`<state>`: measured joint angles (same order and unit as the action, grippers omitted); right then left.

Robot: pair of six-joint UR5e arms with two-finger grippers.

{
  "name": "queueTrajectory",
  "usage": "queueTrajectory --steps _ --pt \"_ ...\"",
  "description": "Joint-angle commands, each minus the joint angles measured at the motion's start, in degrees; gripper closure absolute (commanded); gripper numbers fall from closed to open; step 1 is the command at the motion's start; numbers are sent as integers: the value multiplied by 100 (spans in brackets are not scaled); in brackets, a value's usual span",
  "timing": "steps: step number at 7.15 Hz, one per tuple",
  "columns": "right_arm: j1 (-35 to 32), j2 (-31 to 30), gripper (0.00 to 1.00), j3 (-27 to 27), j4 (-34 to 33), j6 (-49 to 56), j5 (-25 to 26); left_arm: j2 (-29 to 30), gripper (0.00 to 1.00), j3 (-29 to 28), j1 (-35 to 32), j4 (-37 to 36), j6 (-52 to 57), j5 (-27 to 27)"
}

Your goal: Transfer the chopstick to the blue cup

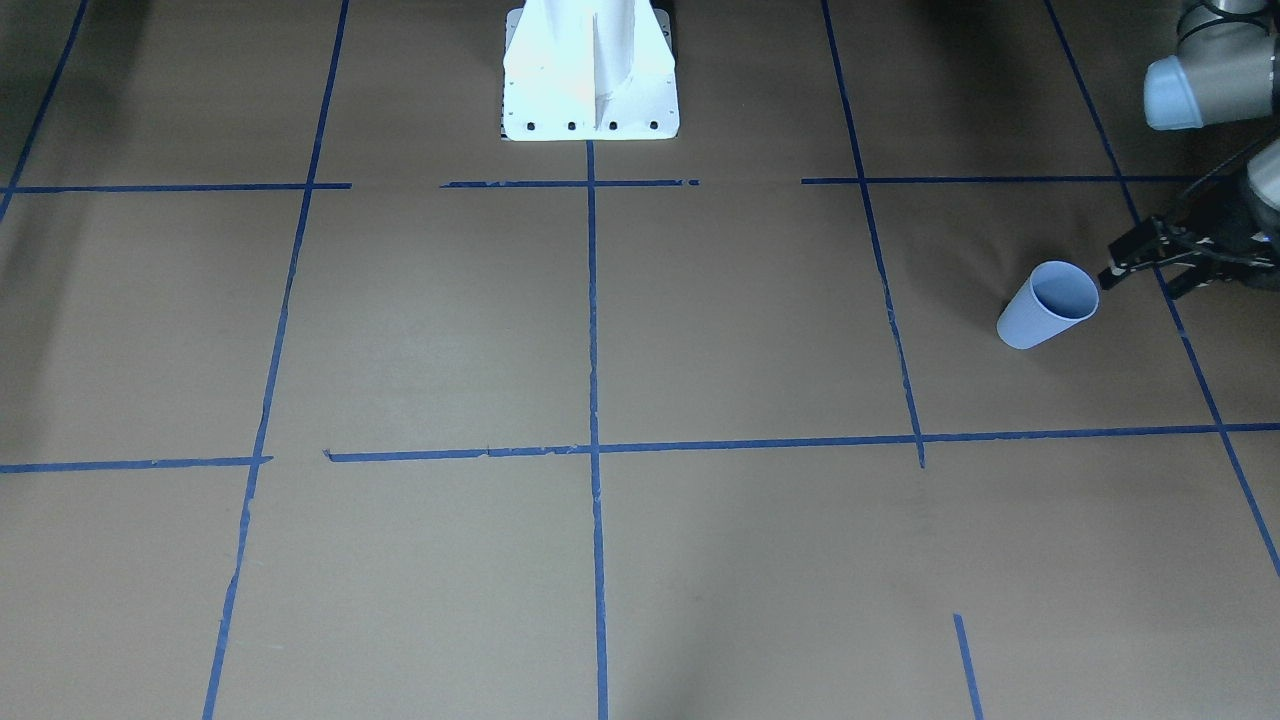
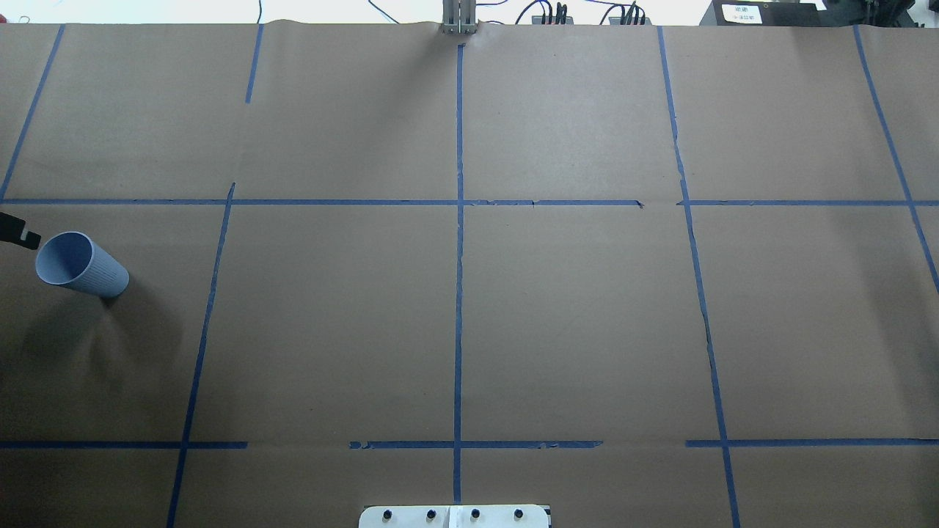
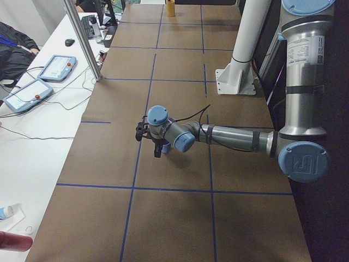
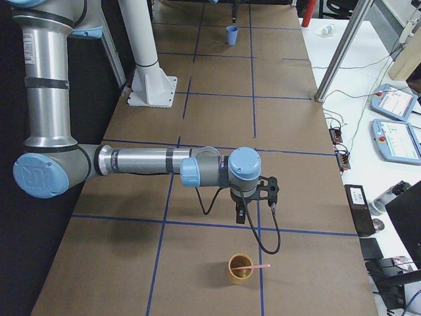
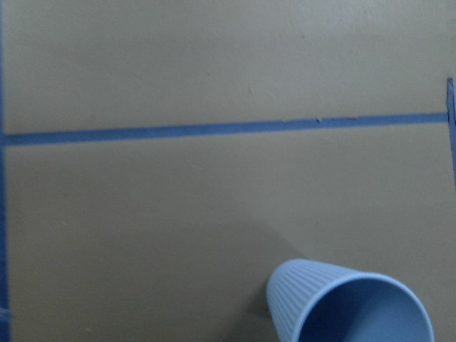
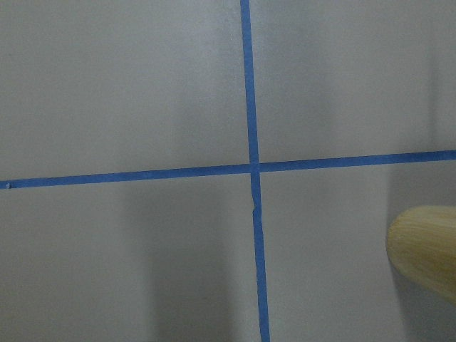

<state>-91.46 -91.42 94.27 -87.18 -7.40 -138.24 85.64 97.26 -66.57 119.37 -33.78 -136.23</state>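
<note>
The blue cup (image 1: 1048, 305) stands upright on the brown table at the robot's far left; it also shows in the overhead view (image 2: 81, 264) and in the left wrist view (image 5: 356, 306). It looks empty. My left gripper (image 1: 1142, 278) hovers just beside the cup's rim, open and empty. A thin chopstick with a pink tip (image 4: 258, 266) leans out of a tan cup (image 4: 240, 268) at the table's other end. My right gripper (image 4: 253, 197) hangs above the table a little short of that tan cup; it is open.
The white robot pedestal (image 1: 590, 80) stands at the table's middle edge. Blue tape lines cross the brown paper. The tan cup's wall (image 6: 427, 249) shows at the right wrist view's right edge. Operators' desks with pendants (image 4: 395, 131) lie beyond the table.
</note>
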Motion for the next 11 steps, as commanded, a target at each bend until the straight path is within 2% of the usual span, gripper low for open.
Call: queueTrajectory --steps 1,2,3,4,5,6,8,9,10,11 --pt "-4 -7 0 -31 0 2 -1 23 0 -171 311 51 -41 9" --pt "-4 -7 0 -23 0 -7 -18 49 0 -312 442 60 -41 0" --pt "-4 -7 0 -22 0 -16 -10 50 7 -313 478 60 -41 0" --pt "-4 -7 0 -22 0 -16 -10 50 73 -296 479 60 -76 0" --pt "-12 2 0 4 0 -16 -18 67 96 -261 479 52 -103 0" --pt "-12 2 0 4 0 -16 -27 76 100 -226 479 34 -216 0" --pt "-74 2 0 30 0 -7 -36 260 100 -95 461 -36 -734 -26" --pt "-117 19 0 22 0 -7 -36 304 100 411 435 -567 -866 -78" --pt "-135 19 0 21 0 -7 -45 540 100 1408 426 -2086 -867 -140" --pt "-135 19 0 21 0 -7 -45 1255 100 2071 435 -3685 -876 -71"
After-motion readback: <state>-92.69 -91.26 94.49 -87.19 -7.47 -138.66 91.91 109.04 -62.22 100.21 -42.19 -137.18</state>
